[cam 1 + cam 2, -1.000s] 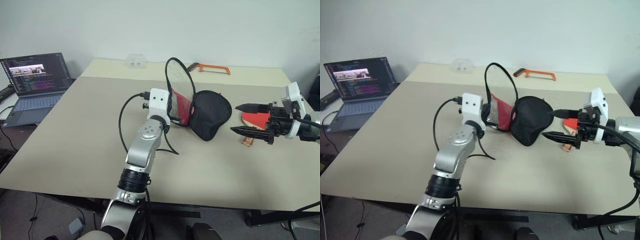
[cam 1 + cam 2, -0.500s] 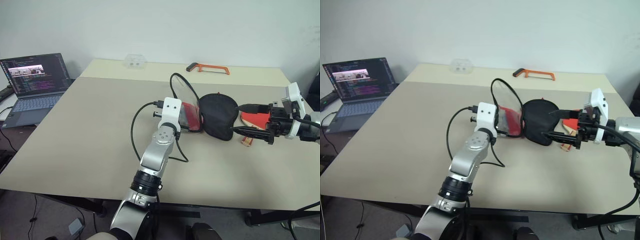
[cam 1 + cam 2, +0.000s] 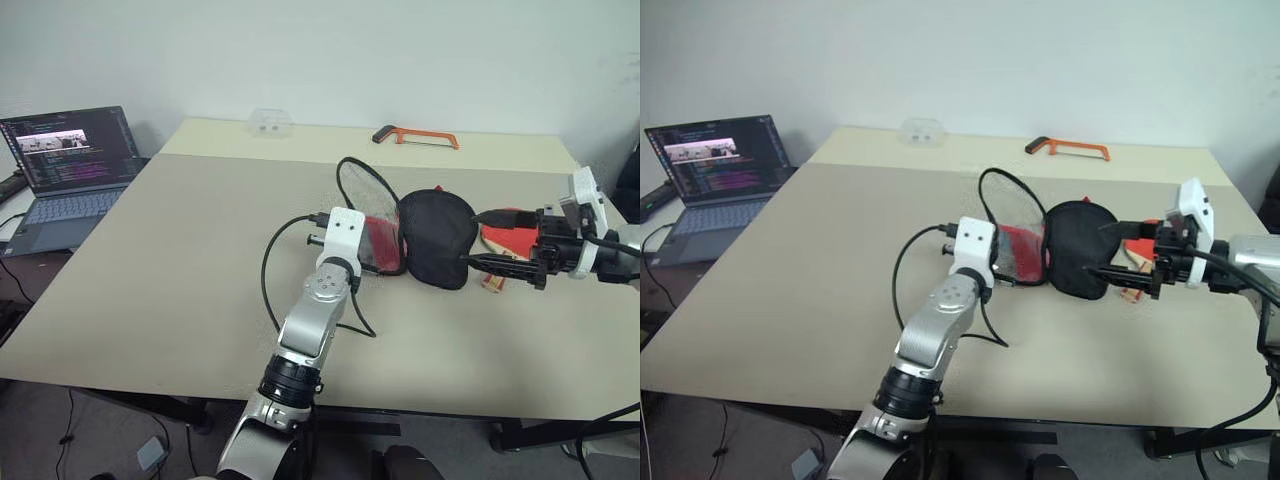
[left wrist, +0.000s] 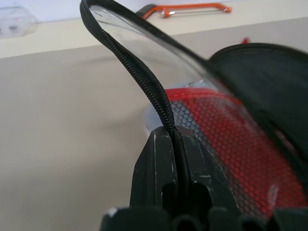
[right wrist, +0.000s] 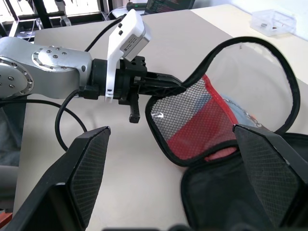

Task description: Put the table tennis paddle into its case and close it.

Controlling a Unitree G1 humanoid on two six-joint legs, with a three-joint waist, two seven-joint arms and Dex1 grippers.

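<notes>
Zipper edge of the case sits pinched in my left gripper, plain in that wrist's view. Head views add the table tennis paddle lying behind my right gripper, fingers spread wide, empty.

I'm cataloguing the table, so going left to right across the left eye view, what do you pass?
Laptop → clear box → left gripper → case → paddle → right gripper
</notes>
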